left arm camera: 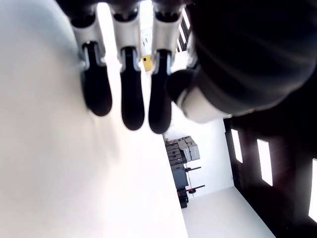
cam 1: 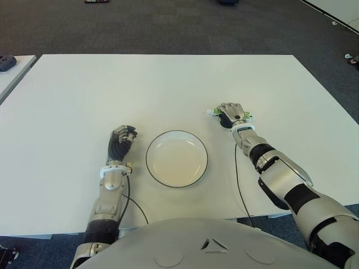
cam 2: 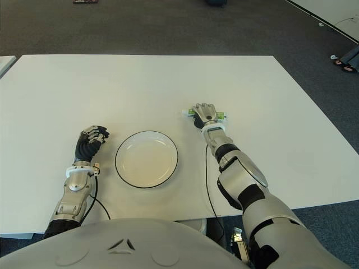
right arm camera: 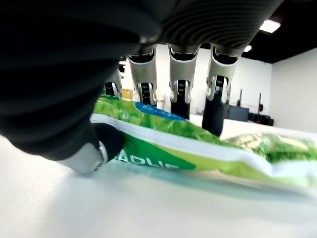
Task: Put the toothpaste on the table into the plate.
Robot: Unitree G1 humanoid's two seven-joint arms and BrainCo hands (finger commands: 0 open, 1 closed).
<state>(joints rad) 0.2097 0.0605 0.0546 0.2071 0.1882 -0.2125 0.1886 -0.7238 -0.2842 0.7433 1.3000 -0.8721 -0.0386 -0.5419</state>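
The toothpaste (right arm camera: 188, 144) is a green and white tube lying flat on the white table (cam 1: 140, 89), to the right of the plate. My right hand (cam 1: 231, 115) covers most of it; only its ends (cam 2: 189, 112) stick out. In the right wrist view the fingers (right arm camera: 181, 96) reach down behind the tube, fairly straight, and the thumb touches its near edge. The tube still lies on the table. The white plate with a dark rim (cam 1: 176, 159) sits at the front centre, with nothing in it. My left hand (cam 1: 122, 140) shows left of the plate, fingers curled.
A second table's corner with a dark object (cam 1: 7, 63) shows at the far left. Dark carpet surrounds the table. Small items lie on the floor at the far right (cam 1: 352, 58).
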